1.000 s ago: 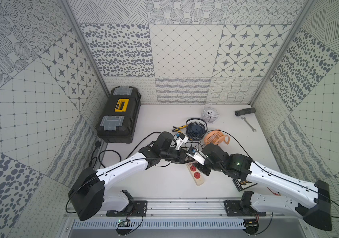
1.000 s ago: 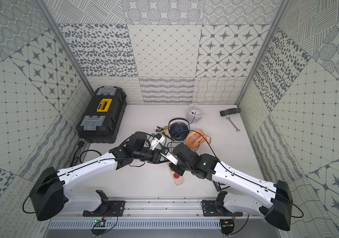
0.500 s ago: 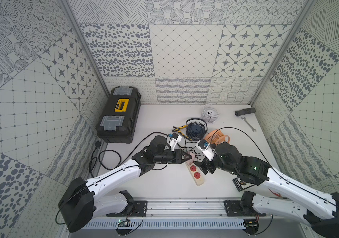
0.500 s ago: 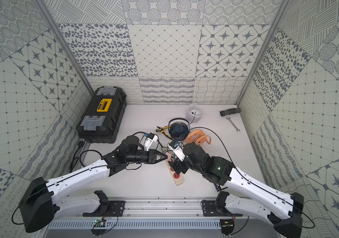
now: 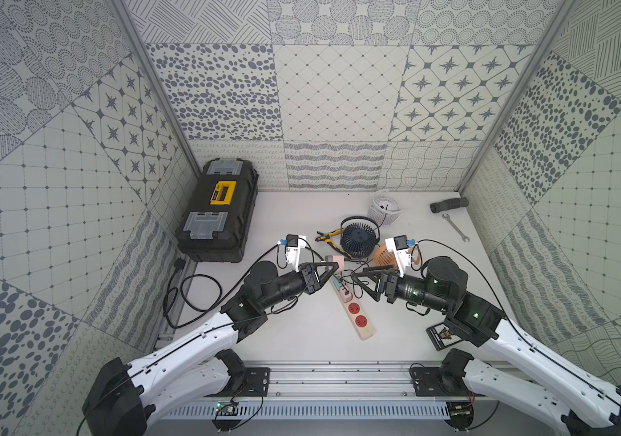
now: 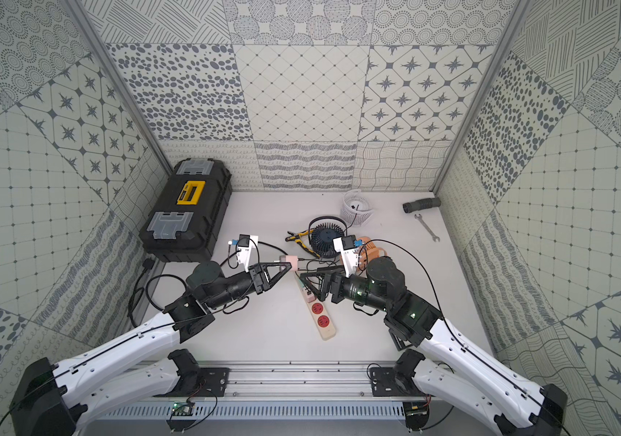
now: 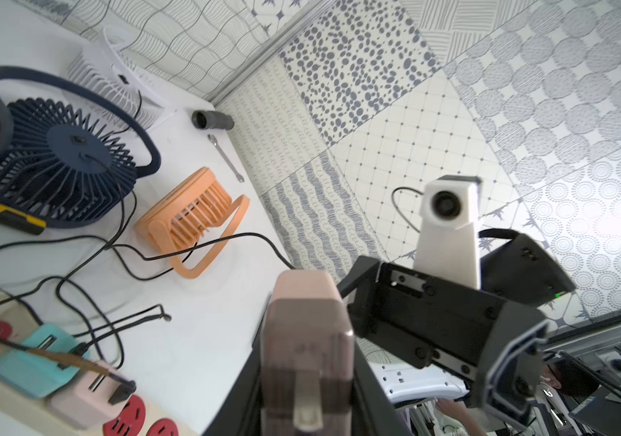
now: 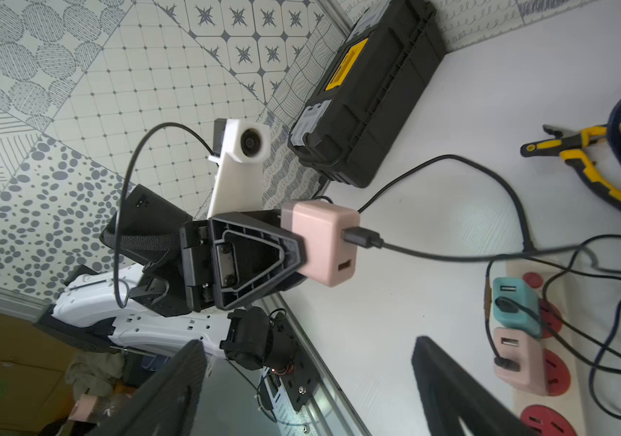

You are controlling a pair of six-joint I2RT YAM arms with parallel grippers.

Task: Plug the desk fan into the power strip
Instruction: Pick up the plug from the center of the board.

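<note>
**Hazards**

- The pink USB adapter (image 8: 322,241) is held with its metal prong facing back toward the left wrist, as the left wrist view shows, and its USB ports facing outward. In this orientation it probably cannot be seated in a socket. It appears to need a transfer or a regrasp first, and the adapter could drop during that exchange.
- The black cable (image 8: 452,256) from the adapter runs slack across the table and over the power strip (image 5: 366,333). It could catch on the right jaws or pull on the teal adapter (image 8: 514,302) and the second pink adapter (image 8: 516,358), both already seated in the strip.
- The strip lies loose on the table. An off-axis push is likely to slide it rather than seat the plug.
- Which fan this cable serves cannot be traced. The navy fan (image 5: 359,239), the orange fan (image 5: 386,254) and the white fan (image 5: 384,205) stand close together beyond the strip.

**Jaws**

- Left gripper (image 5: 329,268): clamped on the pink USB adapter by its sides and holding it clear of the table, near the far end of the strip.
- Right gripper (image 5: 361,286): jaws spread wide and holding nothing. It faces the held adapter, close above the occupied sockets.

**Task item**

- The power strip lies between the two arms. Two red sockets (image 5: 354,308) at its near end are free.
</note>
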